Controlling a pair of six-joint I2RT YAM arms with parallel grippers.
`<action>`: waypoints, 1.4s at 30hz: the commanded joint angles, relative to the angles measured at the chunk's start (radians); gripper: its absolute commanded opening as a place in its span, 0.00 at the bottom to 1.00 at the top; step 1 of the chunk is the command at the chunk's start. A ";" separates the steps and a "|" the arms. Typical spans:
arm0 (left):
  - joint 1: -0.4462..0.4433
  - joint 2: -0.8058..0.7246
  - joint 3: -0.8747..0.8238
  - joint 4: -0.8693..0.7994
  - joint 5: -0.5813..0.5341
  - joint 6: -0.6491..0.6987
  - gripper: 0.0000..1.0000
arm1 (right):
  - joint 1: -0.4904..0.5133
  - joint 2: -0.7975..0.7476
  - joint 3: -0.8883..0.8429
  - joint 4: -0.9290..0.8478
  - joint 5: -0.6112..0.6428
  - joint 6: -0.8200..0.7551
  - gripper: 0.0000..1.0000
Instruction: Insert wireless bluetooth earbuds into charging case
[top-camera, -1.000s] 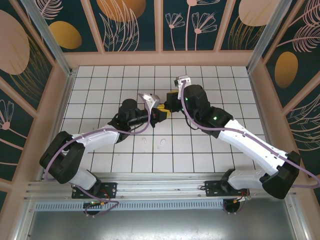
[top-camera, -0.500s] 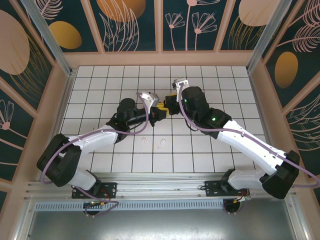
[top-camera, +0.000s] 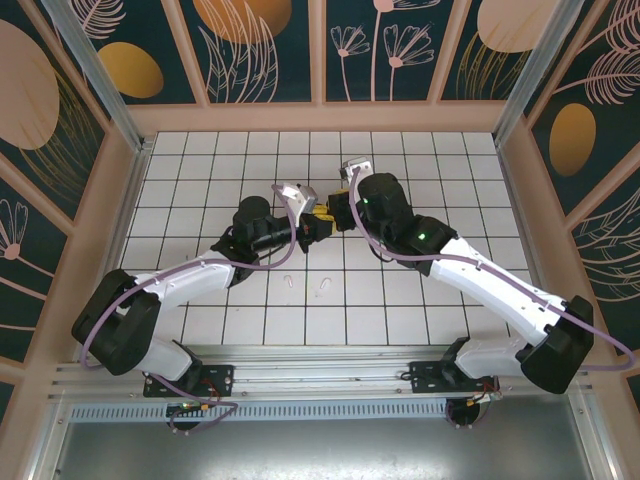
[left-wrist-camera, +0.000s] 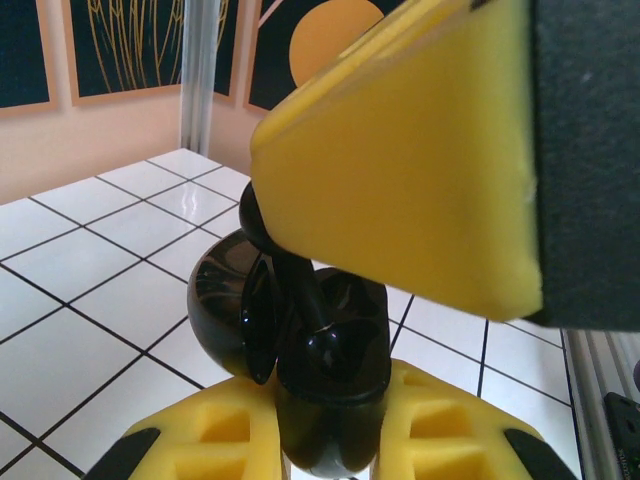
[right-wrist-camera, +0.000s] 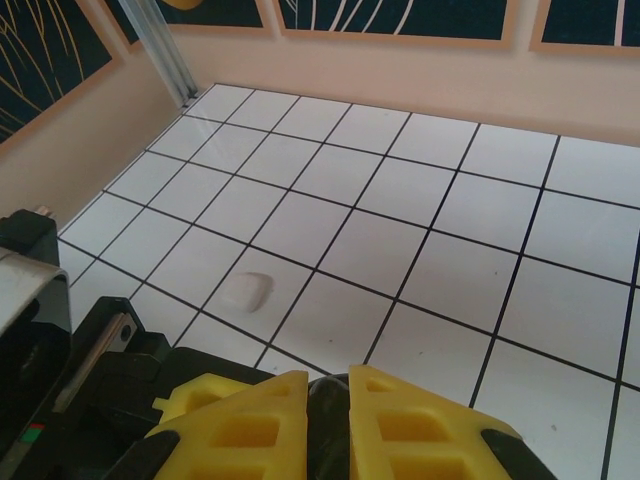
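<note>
My left gripper (left-wrist-camera: 330, 400) is shut on an open glossy black charging case (left-wrist-camera: 335, 350), whose lid (left-wrist-camera: 225, 300) stands to the left. From above, the right gripper's yellow finger (left-wrist-camera: 400, 150) holds a black earbud (left-wrist-camera: 300, 285) with its stem reaching down into the case. In the right wrist view my right gripper (right-wrist-camera: 330, 420) is shut on this dark bud (right-wrist-camera: 328, 415). In the top view the left gripper (top-camera: 310, 228) and the right gripper (top-camera: 330, 214) meet at mid-table. Two white earbuds (top-camera: 290, 280) (top-camera: 323, 288) lie on the tiles nearer the bases.
A small white rounded object (right-wrist-camera: 248, 290) lies on a tile beyond the right fingers. Wooden walls (top-camera: 320, 118) with patterned panels ring the tiled floor (top-camera: 420, 160). A metal rail (top-camera: 320, 360) runs along the near edge.
Both grippers have barely moved, staying together. Each grip is unchanged.
</note>
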 joint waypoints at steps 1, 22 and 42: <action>-0.005 -0.032 0.025 0.000 -0.013 0.007 0.00 | 0.012 0.007 -0.008 -0.023 0.003 -0.018 0.14; -0.004 -0.035 0.038 -0.022 -0.046 0.004 0.00 | 0.032 0.030 0.012 -0.116 0.046 -0.052 0.14; -0.005 -0.043 0.048 -0.022 -0.057 0.000 0.00 | 0.040 0.052 0.026 -0.159 -0.056 0.042 0.15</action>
